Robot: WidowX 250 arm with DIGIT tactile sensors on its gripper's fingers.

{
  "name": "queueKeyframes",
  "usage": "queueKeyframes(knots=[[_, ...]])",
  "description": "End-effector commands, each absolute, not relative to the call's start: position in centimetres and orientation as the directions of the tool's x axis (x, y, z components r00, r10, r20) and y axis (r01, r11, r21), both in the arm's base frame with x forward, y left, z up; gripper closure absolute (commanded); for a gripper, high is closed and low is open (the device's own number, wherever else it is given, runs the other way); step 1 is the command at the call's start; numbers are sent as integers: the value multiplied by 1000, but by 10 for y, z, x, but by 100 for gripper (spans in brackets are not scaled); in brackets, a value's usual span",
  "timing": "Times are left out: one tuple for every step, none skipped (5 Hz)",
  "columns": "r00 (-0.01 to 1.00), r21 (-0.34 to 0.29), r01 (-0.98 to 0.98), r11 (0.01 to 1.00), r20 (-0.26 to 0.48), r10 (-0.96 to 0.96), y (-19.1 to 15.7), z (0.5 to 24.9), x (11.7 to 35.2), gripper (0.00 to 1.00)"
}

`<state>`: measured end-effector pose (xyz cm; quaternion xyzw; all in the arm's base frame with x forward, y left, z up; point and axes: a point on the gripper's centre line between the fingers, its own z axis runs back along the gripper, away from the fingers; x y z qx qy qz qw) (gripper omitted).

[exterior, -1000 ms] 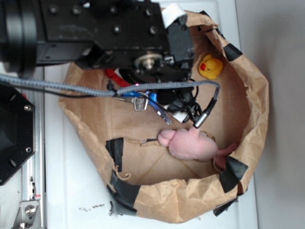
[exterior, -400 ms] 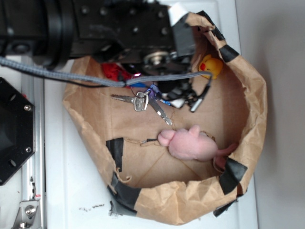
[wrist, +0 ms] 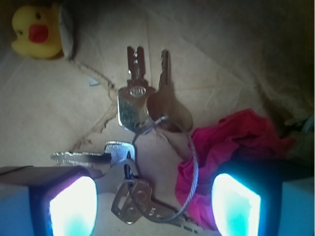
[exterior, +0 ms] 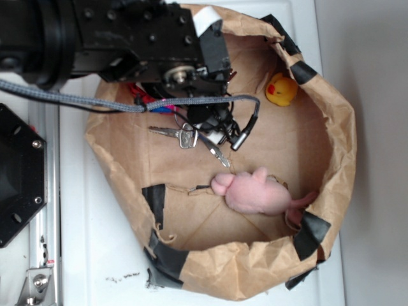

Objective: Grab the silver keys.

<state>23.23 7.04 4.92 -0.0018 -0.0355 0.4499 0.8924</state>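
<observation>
The silver keys lie on the brown paper floor, linked by a thin wire ring to darker brownish keys. One silver key points left by my left fingertip. My gripper hangs open just above the bunch, with the ring and the lower keys between its lit pads. In the exterior view the silver keys lie just below the gripper, which is mostly hidden under the black arm.
Everything sits inside a crumpled paper bag patched with black tape. A red cloth touches the ring by my right fingertip. A yellow rubber duck and a pink plush toy lie nearby. A cable dangles off the arm.
The arm has shifted left and toward the picture's top, leaving the duck fully in view. The keys have not moved.
</observation>
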Motion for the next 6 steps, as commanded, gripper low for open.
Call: queueKeyframes(knots=[[565, -70, -818, 571, 87, 821, 83, 55, 233, 0], [566, -64, -818, 572, 89, 819, 84, 53, 234, 0], [571, -63, -814, 578, 101, 815, 87, 44, 238, 0], [616, -57, -780, 623, 110, 780, 97, 23, 239, 0], [616, -65, -779, 624, 107, 780, 102, 23, 238, 0], [606, -108, -781, 615, 107, 788, 100, 32, 235, 100]])
